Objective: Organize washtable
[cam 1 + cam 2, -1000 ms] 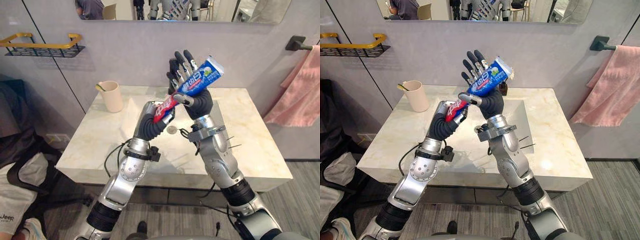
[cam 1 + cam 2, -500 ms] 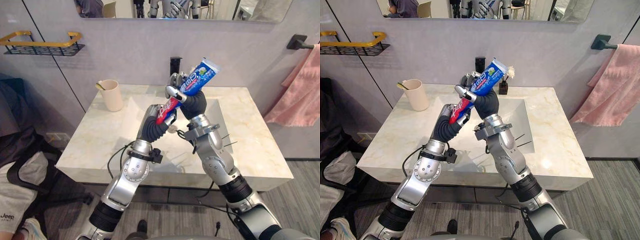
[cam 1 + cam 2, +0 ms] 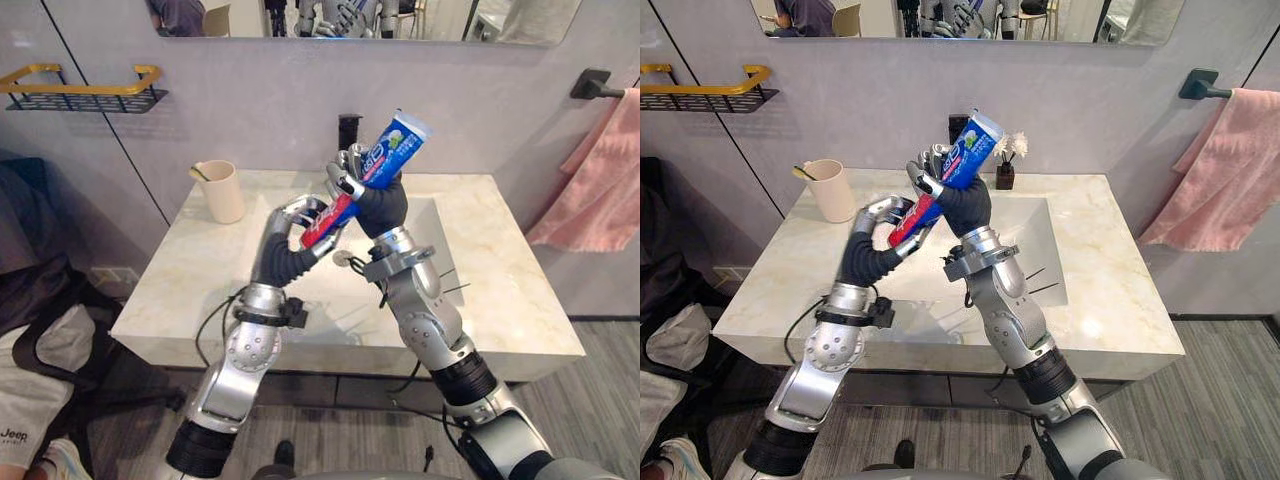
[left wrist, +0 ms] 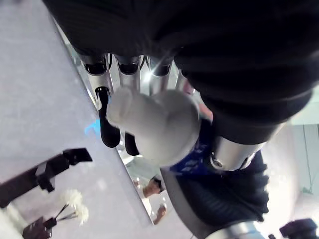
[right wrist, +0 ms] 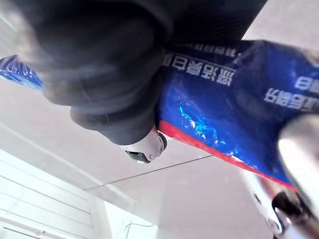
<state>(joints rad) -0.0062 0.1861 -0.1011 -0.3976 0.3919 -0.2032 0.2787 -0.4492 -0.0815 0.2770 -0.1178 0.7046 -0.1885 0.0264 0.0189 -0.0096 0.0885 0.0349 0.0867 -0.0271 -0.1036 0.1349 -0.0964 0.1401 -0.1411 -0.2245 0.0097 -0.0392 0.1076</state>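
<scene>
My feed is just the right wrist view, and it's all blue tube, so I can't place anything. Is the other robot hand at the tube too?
Observer: Yes, the left robot hand is at the red cap end of the blue-and-red toothpaste tube; I can't tell if it grips.
Operator: And the right one?
Observer: The right robot hand is curled round the tube's middle.
Operator: Over what?
Observer: Raised above the sink of the pale marble washtable; a beige cup stands back left.

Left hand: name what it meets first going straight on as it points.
The toothpaste tube, its cap end right ahead of the left hand; the right hand grips it higher up. Gap hard to judge.
</scene>
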